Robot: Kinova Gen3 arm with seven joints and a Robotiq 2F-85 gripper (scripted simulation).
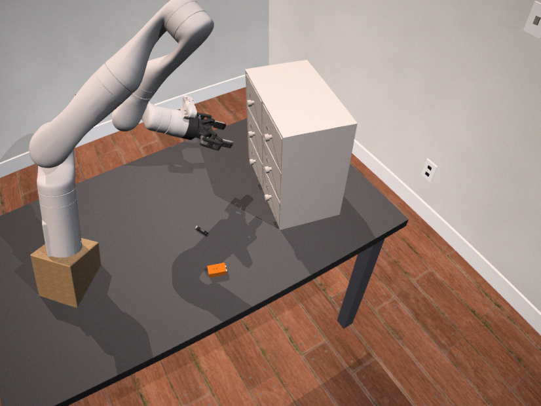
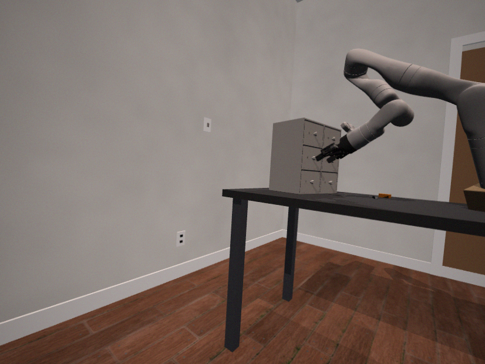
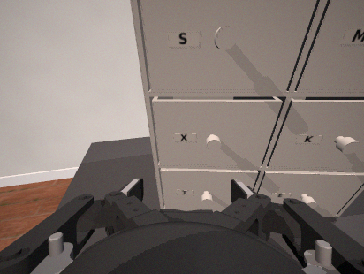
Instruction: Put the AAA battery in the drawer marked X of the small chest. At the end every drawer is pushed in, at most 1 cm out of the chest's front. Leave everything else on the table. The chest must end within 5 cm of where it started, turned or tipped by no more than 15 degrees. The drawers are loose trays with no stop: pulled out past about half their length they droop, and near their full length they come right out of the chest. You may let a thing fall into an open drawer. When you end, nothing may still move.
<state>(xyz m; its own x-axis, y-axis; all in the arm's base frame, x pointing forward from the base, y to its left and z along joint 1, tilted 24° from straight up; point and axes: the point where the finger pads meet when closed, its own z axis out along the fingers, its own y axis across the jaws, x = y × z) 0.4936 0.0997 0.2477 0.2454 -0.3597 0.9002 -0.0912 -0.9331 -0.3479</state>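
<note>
The AAA battery (image 1: 201,230) (image 2: 374,197), small and dark with a silvery end, lies on the table. The small chest (image 1: 316,174) (image 2: 286,156) stands upright. The X drawer (image 1: 256,135) (image 2: 308,152) (image 3: 184,155) is the middle one in the column at left in the wrist view, between S above and T below. It looks pushed in or nearly so; a thin dark gap shows along its top. My gripper (image 1: 223,134) (image 2: 324,158) (image 3: 186,188) is open and empty, in front of the chest and apart from it, its fingers pointing at the chest and slightly down.
An orange block-shaped battery (image 1: 216,269) (image 2: 384,195) lies nearer the table's front edge in the top view. The chest's other drawers, K (image 3: 309,155) among them, look shut and carry protruding knobs. The table (image 1: 144,209) extends past the chest's side.
</note>
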